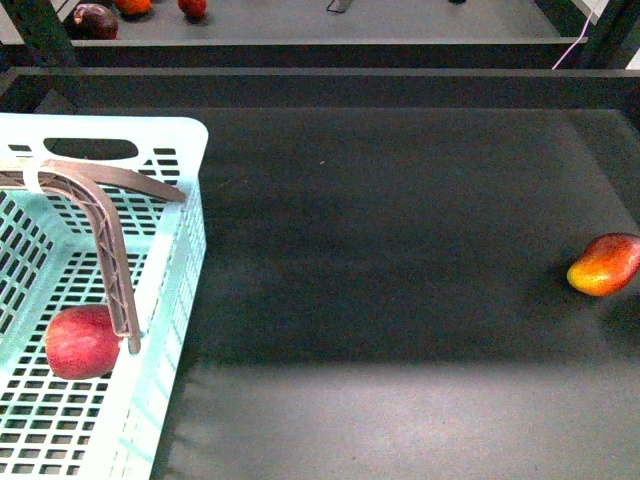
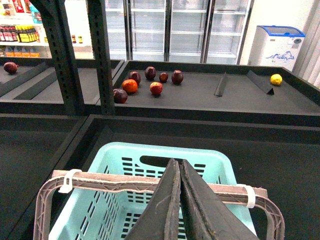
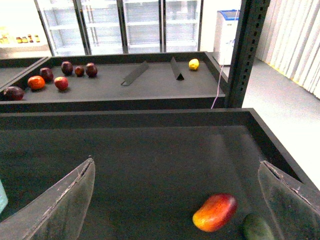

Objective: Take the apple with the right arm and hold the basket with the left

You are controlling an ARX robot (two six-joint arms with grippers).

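The apple [image 1: 82,342] lies inside the basket [image 1: 172,290], on its slotted floor near the right wall, at the near left of the front view. The curved handle of the basket comes down just beside the apple and its tip seems to touch the apple's right side. This handle bends over from a horizontal part with a white band, which crosses above the basket. In the left wrist view the two dark fingers [image 2: 167,210] are pressed together with nothing between them, above the basket [image 2: 105,165], so the left hand [image 2: 180,205] is closed and holds nothing.

The right hand is seen only in the right wrist view, where its two fingers [image 3: 62,205] stand wide apart over the dark bench [image 3: 150,160]. A red-and-yellow mango [image 3: 215,212] lies on the bench between them, touching neither, and a dark green fruit [image 3: 257,227] is just beside it. In the front view the mango [image 1: 605,264] is at the far right of the bench [image 1: 400,250], well apart from the basket.

Behind, a farther shelf [image 2: 210,90] carries several dark and red fruits [image 2: 150,82] and a yellow one [image 2: 276,79]
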